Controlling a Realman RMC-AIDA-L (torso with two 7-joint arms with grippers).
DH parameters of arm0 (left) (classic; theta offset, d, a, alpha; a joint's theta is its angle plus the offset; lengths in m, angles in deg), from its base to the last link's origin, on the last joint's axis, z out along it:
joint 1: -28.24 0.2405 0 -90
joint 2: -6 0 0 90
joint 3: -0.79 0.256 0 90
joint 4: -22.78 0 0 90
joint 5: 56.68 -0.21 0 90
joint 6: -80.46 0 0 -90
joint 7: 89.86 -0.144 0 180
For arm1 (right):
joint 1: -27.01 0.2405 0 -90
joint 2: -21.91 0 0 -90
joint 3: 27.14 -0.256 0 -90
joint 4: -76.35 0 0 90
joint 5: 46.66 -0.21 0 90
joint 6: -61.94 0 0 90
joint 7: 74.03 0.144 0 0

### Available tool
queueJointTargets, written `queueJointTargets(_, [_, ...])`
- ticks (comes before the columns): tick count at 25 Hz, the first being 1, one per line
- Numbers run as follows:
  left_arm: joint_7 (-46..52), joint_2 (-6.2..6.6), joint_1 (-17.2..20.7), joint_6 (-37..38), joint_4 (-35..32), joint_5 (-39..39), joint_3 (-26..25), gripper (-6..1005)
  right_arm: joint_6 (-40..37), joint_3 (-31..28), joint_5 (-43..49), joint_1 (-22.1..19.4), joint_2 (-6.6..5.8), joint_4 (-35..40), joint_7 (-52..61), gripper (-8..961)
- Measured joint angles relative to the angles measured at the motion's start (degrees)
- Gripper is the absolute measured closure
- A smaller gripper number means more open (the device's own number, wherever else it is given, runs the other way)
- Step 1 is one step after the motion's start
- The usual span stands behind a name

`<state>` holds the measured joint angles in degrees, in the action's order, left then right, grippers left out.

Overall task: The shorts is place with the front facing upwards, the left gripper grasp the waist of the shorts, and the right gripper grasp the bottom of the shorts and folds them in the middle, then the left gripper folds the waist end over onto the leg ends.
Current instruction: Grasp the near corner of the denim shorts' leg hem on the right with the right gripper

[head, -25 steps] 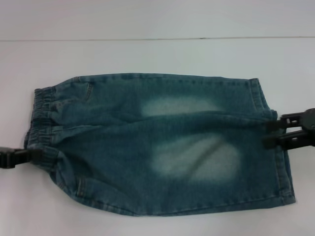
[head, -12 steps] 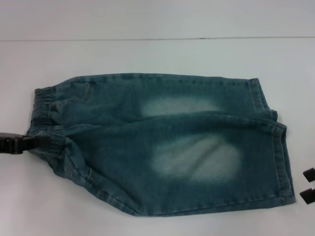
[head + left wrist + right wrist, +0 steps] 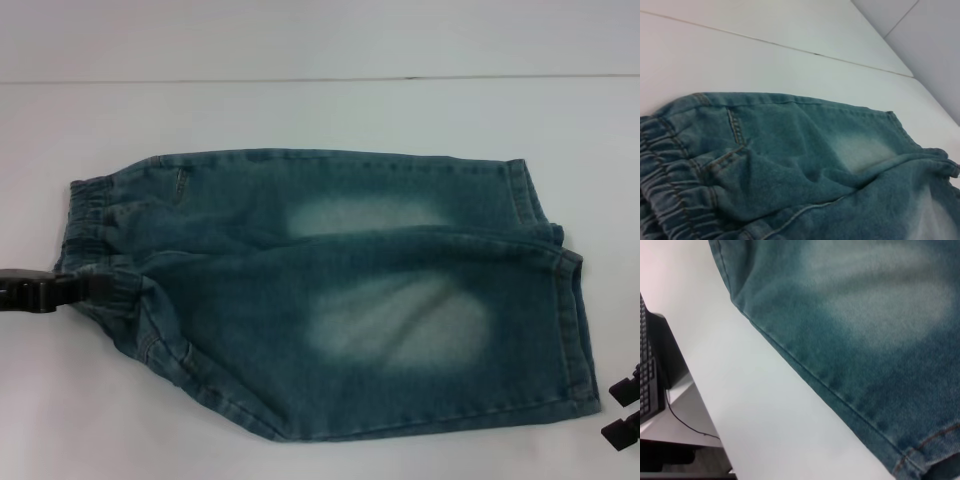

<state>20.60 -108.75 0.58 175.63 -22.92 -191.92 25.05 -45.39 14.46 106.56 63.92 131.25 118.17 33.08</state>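
Note:
The blue-green denim shorts (image 3: 330,290) lie spread out on the white table, with pale washed patches facing up. The gathered waist (image 3: 88,215) is at the left and the flat leg ends (image 3: 572,300) at the right. My left gripper (image 3: 88,288) is shut on the near corner of the waist, which bunches and lifts around it. My right gripper (image 3: 622,408) stands open off the near right corner of the shorts, touching nothing. The left wrist view looks along the waist (image 3: 670,190) toward the legs. The right wrist view shows the shorts' (image 3: 865,315) stitched edge.
The white table (image 3: 300,120) reaches a joint line (image 3: 320,78) at the back. In the right wrist view the table's edge (image 3: 715,435) drops off to a dark keyboard (image 3: 647,375) and a cable below.
My right gripper moved down and over to the near right corner. My left gripper moved right and up with the waist corner, pulling the near edge inward.

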Motion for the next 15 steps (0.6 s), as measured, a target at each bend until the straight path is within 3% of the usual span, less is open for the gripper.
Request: queueJointTargets(15, [-0.40, -0.77, 0.18, -0.36, 0.00, 0.08, 0.00, 970, 5.58, 0.95, 0.19, 1.60, 0.21, -4.44, 0.88, 126])
